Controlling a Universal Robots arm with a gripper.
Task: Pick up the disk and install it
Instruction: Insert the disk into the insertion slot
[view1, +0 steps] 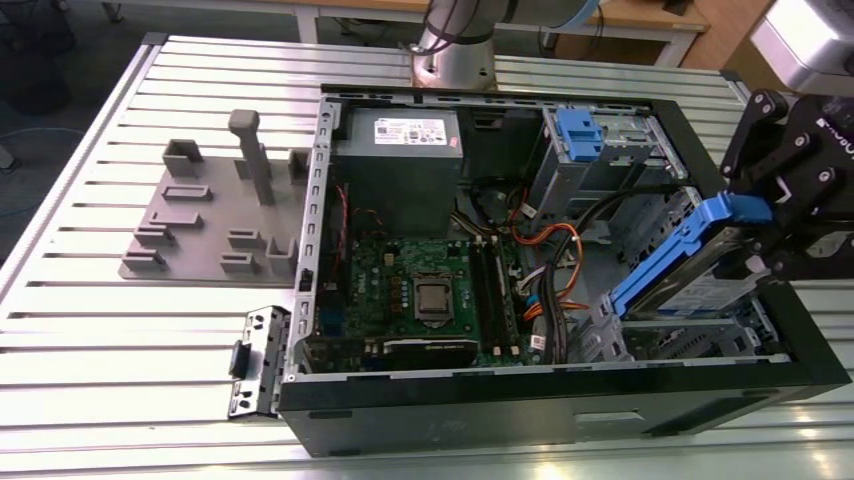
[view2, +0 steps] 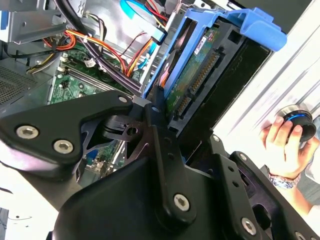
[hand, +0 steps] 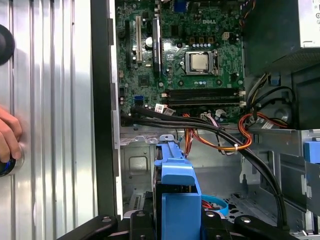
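While tool-held, disk tilted, blue-bracketed.

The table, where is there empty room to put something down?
Bare slats of the table lie in front of the grey block fixture, beside the computer case, toward the exterior view's left. Inside the case it is crowded: the motherboard, cables and drive cage fill it, and the gripper holds the disk over its corner.

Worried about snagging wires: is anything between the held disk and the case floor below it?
Yes. The gripper holds the disk tilted over the case; black cables and orange cables cross just beyond it.
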